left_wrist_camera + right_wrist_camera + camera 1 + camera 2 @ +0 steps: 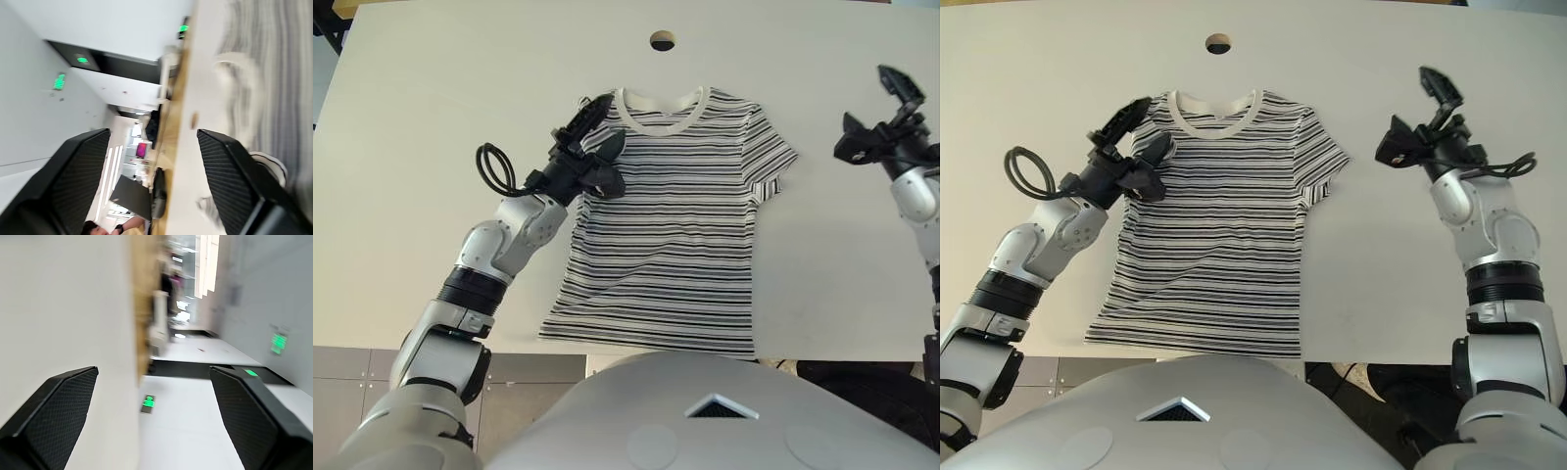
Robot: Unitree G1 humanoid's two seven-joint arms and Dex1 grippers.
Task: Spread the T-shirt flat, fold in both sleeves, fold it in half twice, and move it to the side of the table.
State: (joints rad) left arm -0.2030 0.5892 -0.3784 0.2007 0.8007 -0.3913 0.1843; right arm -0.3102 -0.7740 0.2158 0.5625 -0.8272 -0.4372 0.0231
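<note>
Lying flat on the white tabletop (431,88): one black-and-white striped short-sleeved T-shirt with a white ribbed collar (671,225). The collar points toward the far edge and the hem toward the near edge, roughly mid-table. The sleeve on the robot's right is spread outward and lies flat. The left shoulder is partly covered by the arm, so I cannot tell how that sleeve lies.

Left gripper (600,132): over the shirt's left shoulder, just beside the collar. The two black fingers (78,171) are spread wide, and the left wrist view shows nothing between them, only the table edge and the room beyond. The lower finger is at the cloth; I cannot tell whether it touches. A black cable loop (494,166) stands out from the wrist.

Right gripper (1415,116): above bare table, well apart from the shirt, out past the spread sleeve. Its fingers (58,416) are also wide apart and hold nothing.

Round dark hole in the tabletop (662,40): near the far edge, just beyond the collar.
</note>
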